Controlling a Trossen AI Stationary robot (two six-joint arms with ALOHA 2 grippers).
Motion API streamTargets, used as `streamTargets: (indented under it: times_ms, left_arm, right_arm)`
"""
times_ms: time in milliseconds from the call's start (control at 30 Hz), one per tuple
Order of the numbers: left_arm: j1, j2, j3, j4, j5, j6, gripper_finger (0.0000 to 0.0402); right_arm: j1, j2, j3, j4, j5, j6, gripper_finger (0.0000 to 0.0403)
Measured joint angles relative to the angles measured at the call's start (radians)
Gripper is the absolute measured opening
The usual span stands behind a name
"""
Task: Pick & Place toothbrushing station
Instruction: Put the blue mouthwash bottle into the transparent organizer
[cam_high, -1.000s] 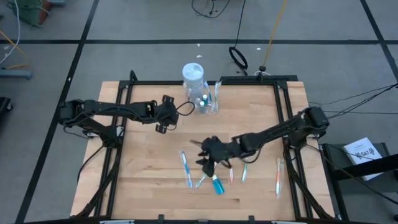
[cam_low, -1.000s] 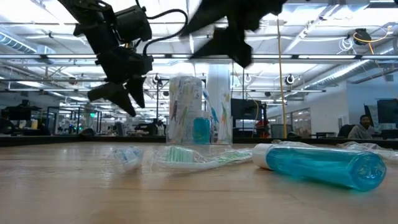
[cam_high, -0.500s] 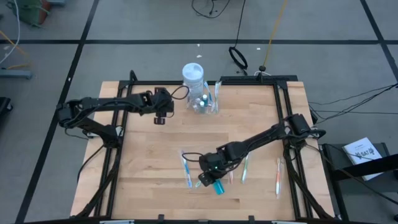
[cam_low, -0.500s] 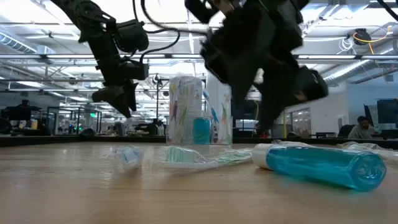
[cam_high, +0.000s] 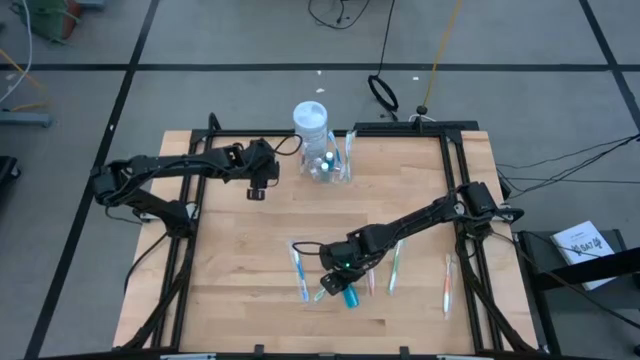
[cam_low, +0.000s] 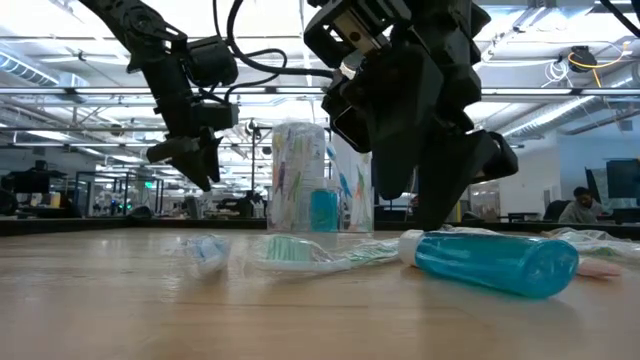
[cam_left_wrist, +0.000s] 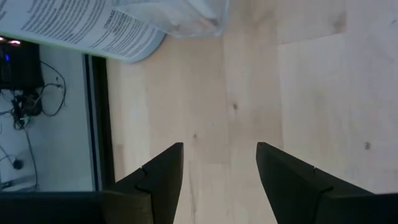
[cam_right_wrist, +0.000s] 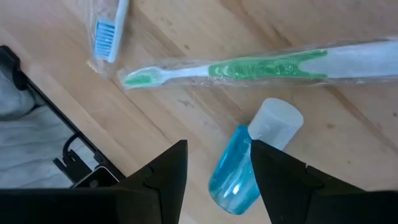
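A teal tube (cam_right_wrist: 233, 177) with a white cap (cam_right_wrist: 277, 118) lies flat on the wooden table (cam_high: 230, 280), near the front middle. My right gripper (cam_right_wrist: 217, 180) is open and low over it, one finger on each side of the tube's lower half; it also shows from above (cam_high: 335, 278). Wrapped toothbrushes lie around the tube: a green one (cam_right_wrist: 249, 65), a blue-bristled one (cam_right_wrist: 109, 34), others (cam_high: 447, 285). The clear cup (cam_high: 330, 166) stands at the far middle. My left gripper (cam_high: 257, 186) hangs open above bare wood, left of the cup. My right gripper comes slanting down from the table's far right. Its open fingers straddle the tube's body, and one finger's inner edge (cam_right_wrist: 256, 163) lies against the tube's side (cam_right_wrist: 244, 168). The tube rests flat on the table, cap pointing away from the fingers.
A taller jar with a white lid (cam_high: 310, 118) stands just behind the cup; its printed label (cam_left_wrist: 81, 28) shows ahead of my left gripper. Black frame rails (cam_high: 460, 200) run along the table's sides. Bare wood lies at the near left.
My right gripper has dropped toward the near edge onto the tube, rolling its wrist as it came. The tube has turned a little on the table and shifted slightly. My left gripper has swung a short way toward the table's far left, staying open.
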Motion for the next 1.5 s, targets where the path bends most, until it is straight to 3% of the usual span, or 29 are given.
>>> streamTargets:
  times_ms: [500,867,1067,1333,1500]
  left_arm:
    - [0.000,0.000,0.000,0.003,0.001,-0.001,0.0209]
    - [0.000,0.000,0.000,0.003,0.006,-0.001,0.0209]
    - [0.000,0.000,0.000,0.003,0.007,-0.001,0.0209]
    - [0.000,0.000,0.000,0.003,0.009,-0.001,0.0209]
    - [0.000,0.000,0.000,0.003,0.009,-0.001,0.0209]
  right_arm:
    - [-0.031,-0.039,-0.003,-0.118,0.016,-0.159,0.0169]
    - [-0.010,-0.066,-0.004,-0.143,0.106,-0.078,0.0169]
    - [-0.008,-0.062,-0.098,-0.071,0.105,-0.038,0.0169]
    - [-0.022,-0.068,-0.241,0.235,0.093,-0.013,0.0169]
    - [-0.024,-0.068,-0.266,0.254,0.081,-0.056,0.0158]
